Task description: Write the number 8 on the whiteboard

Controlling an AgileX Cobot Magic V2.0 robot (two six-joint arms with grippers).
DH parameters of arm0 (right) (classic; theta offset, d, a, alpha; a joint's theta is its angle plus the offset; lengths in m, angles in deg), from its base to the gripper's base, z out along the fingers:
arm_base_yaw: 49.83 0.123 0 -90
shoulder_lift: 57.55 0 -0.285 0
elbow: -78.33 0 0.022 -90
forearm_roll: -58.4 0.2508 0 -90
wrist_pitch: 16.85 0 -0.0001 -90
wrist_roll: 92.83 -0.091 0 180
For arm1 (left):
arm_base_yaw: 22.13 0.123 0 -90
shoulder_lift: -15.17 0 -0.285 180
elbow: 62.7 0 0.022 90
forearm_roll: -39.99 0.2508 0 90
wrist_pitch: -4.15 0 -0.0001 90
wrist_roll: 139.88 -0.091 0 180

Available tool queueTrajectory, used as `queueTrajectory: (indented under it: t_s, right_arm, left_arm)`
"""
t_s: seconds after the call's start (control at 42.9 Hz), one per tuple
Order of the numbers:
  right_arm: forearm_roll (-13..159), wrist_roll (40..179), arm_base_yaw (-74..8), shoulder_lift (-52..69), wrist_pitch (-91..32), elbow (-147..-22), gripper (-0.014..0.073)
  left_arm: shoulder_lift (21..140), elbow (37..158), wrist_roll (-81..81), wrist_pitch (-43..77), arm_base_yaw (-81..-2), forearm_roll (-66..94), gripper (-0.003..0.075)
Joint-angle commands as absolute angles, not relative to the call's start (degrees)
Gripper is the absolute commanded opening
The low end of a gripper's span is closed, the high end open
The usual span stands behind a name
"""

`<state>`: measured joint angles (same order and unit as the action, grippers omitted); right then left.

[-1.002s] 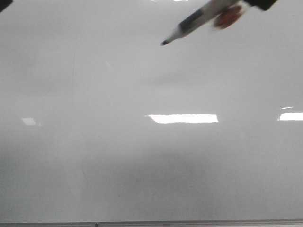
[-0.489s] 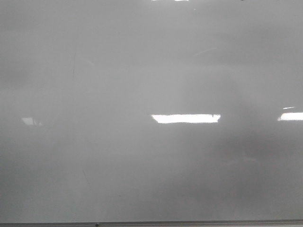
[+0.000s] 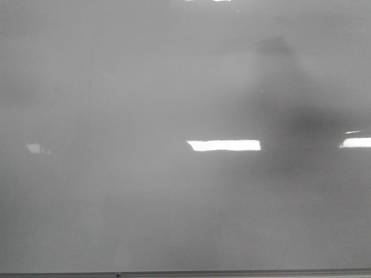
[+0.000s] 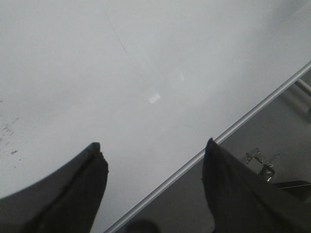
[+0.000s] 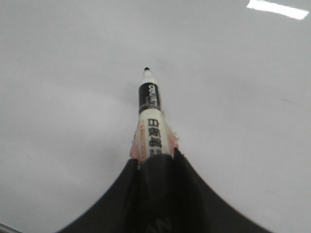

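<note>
From the front camera I see only the whiteboard (image 3: 145, 191), pale grey and glossy, with bright rectangular reflections across the middle and a soft dark shadow on the upper right. Its thin frame edge runs along the bottom. No arm shows in this view, and I find no drawn 8 on the board in any view.

My right wrist camera shows the right gripper (image 5: 154, 167) clamped on a marker (image 5: 151, 121), the dark fingers closed around its barrel. The marker has a white body with printed characters, a black band and a small black tip pointing out over the board. Whether the tip touches the surface I can't tell.

On the left wrist camera, the left gripper (image 4: 153, 170) stands wide apart and holds nothing, over the board near its frame edge (image 4: 243, 124). A few faint smudges and a thin scratch mark the board there.
</note>
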<state>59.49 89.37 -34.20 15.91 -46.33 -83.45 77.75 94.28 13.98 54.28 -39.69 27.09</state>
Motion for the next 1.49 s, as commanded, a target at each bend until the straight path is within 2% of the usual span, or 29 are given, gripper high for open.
queueTrajectory:
  t_s: [0.0,0.326,0.466,0.722,0.862,1.072,1.258,1.468]
  right_arm:
    - [59.8,90.0,-34.2,17.0,-40.3,-85.9,-0.0061]
    - [59.8,90.4,-33.5,25.2,-39.1,-91.7,-0.0061]
    - [59.8,94.4,-30.6,28.5,-44.4,-94.0,-0.0061]
    - [57.6,93.8,-33.3,26.4,-53.8,-91.9,-0.0061]
    - [57.9,93.9,-33.5,25.4,-53.3,-87.7,-0.0061]
    - [59.9,94.3,-29.6,27.7,-46.2,-84.8,-0.0061]
    - [59.9,94.0,-29.7,29.0,-44.8,-88.3,-0.0061]
    - [59.5,93.9,-32.2,29.0,-48.5,-93.1,-0.0061]
  left_arm:
    - [76.8,95.8,14.7,50.1,-39.6,25.8,0.0417]
    - [76.8,95.8,14.7,49.4,-39.6,25.8,0.0417]
    - [76.8,95.8,14.6,49.4,-39.6,25.8,0.0417]
    - [76.8,95.8,14.6,49.4,-39.6,25.8,0.0417]
    - [76.8,95.8,14.6,49.4,-39.6,25.8,0.0417]
    - [76.8,95.8,14.6,49.4,-39.6,25.8,0.0417]
    - [76.8,95.8,14.5,49.4,-39.6,25.8,0.0417]
    - [76.8,95.8,14.5,49.4,-39.6,25.8,0.0417]
